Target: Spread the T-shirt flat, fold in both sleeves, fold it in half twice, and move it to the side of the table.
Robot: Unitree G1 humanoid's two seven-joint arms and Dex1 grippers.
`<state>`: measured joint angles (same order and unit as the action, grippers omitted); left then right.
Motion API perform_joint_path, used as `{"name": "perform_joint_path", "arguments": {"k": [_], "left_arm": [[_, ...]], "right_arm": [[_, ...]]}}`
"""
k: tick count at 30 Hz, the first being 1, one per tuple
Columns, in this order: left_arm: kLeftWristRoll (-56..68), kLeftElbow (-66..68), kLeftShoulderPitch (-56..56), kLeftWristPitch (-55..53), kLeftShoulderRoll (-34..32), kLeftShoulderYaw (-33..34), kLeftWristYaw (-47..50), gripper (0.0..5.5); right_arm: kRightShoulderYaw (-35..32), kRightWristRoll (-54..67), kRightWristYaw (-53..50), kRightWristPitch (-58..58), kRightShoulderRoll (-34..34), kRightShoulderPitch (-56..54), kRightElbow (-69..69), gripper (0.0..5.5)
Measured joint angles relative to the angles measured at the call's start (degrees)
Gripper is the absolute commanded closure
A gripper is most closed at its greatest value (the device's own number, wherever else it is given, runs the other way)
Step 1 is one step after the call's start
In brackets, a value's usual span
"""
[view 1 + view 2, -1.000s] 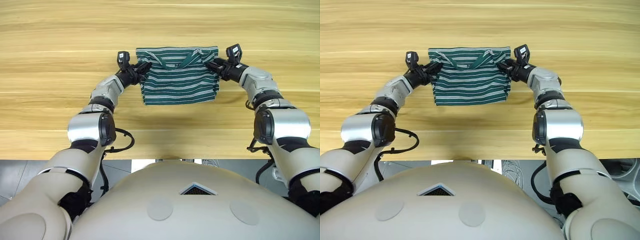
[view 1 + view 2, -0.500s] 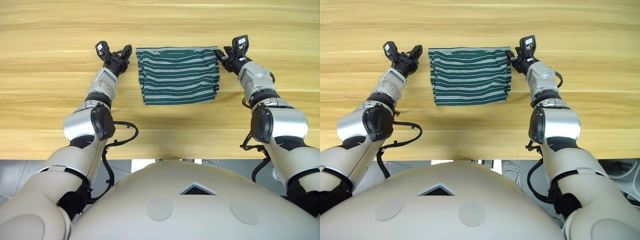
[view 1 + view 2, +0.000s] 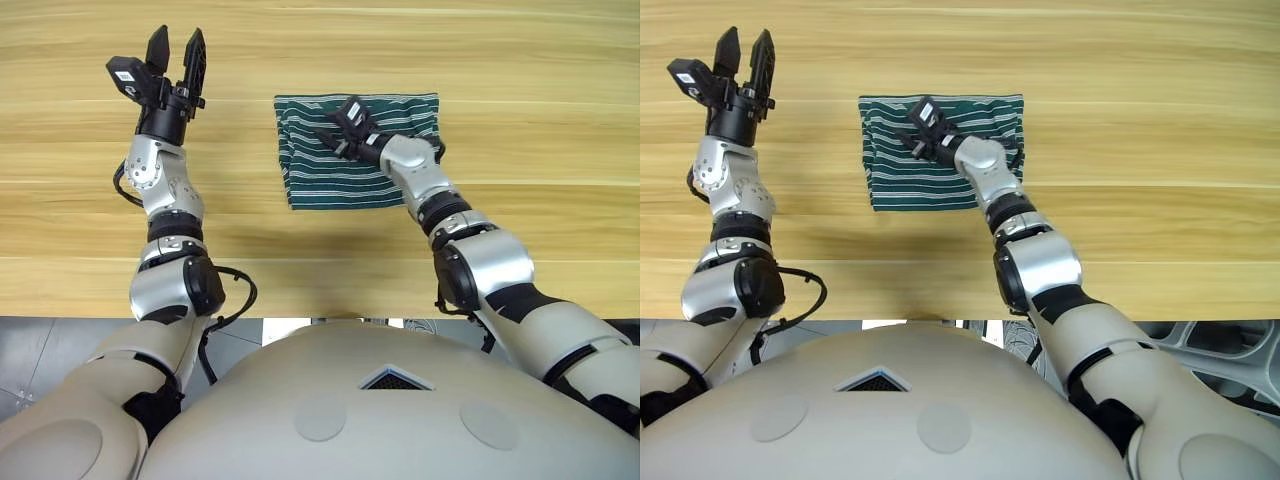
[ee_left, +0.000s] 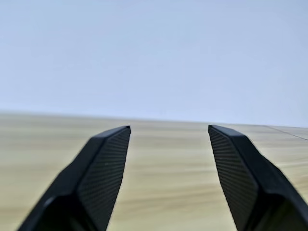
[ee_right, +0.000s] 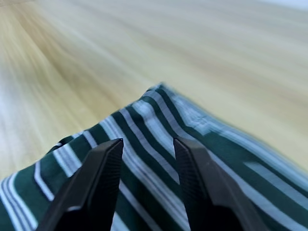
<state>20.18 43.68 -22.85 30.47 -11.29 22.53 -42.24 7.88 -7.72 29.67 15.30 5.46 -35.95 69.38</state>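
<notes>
The green T-shirt with white stripes point(image 3: 358, 150) lies folded into a compact rectangle on the wooden table point(image 3: 520, 70). My right gripper point(image 3: 335, 132) hovers low over the shirt's left half, open, with striped cloth showing between its fingers point(image 5: 101, 178) in the right wrist view. It holds nothing. My left gripper point(image 3: 177, 45) is raised well to the left of the shirt, open and empty. In the left wrist view its fingers point(image 4: 103, 168) stand wide apart above bare wood.
Bare wood stretches on every side of the shirt, with wide free room left and right. The table's front edge point(image 3: 300, 315) runs close to me.
Both grippers let go of the shirt's far corners. The left arm swung out to the left and rose. The right arm crossed over the shirt toward its left half.
</notes>
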Motion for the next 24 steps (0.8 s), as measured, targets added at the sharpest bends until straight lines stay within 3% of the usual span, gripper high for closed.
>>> {"name": "perform_joint_path", "arguments": {"k": [6, 11, 14, 20, 24], "left_arm": [[-2.13, -7.87, 4.33, 1.14, 1.56, -5.31, 1.59, 2.62], [-2.35, -5.79, 3.56, 1.59, 0.79, -5.99, 2.33, 2.62], [-2.32, -5.47, 2.5, 2.37, 0.22, -6.33, 2.39, 2.62], [-2.25, -5.44, 1.76, 2.81, -0.11, -6.88, 2.49, 2.62], [-2.29, -5.7, 1.77, 3.56, 0.2, -7.83, 2.53, 2.62]], "right_arm": [[-1.36, 0.88, -3.62, -8.04, 2.0, -1.07, 3.45, 3.54], [-1.12, 1.2, 1.5, -12.29, 1.91, -2.67, 4.02, 3.54], [1.85, 0.58, 9.57, -12.26, 1.91, -2.63, 3.85, 3.54], [11.44, -4.12, 27.07, -0.02, 0.77, 3.17, 1.19, 3.54], [15.07, -5.43, 35.17, 13.88, -9.18, 5.19, -0.99, 3.54]]}}
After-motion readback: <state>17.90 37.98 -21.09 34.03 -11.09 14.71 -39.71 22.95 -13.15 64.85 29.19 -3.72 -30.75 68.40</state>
